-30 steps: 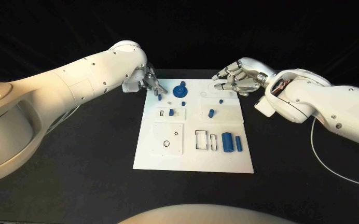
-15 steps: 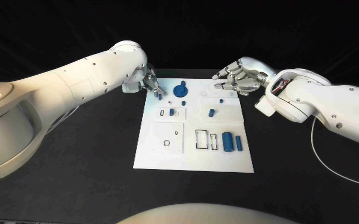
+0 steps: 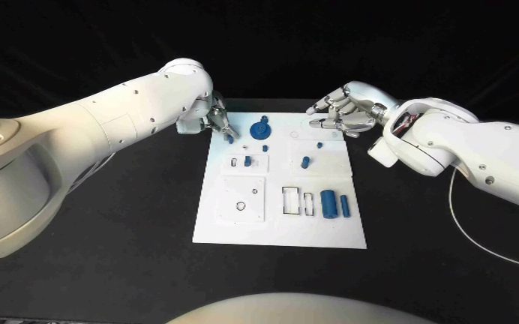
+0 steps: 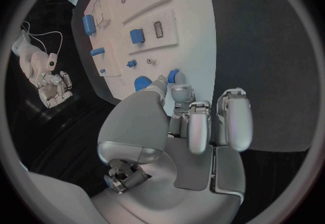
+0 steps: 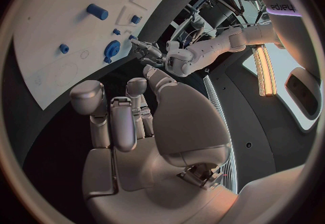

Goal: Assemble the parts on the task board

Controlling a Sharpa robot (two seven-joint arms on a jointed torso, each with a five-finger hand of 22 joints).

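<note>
— What's on my screen, counted?
— I see one white rectangular task board (image 3: pixel 279 223) and about eight small blue plastic parts (image 3: pixel 305 163). There are two silver many-fingered hands, a left hand (image 3: pixel 217 123) and a right hand (image 3: pixel 344 114).

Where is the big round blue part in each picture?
Head view: the round part sits near the board's far edge, beside the left hand.
Left wrist view: it lies just past that hand's fingertips.
Right wrist view: it lies on the board, near the left hand.
Shared landmark: the left hand.
</note>
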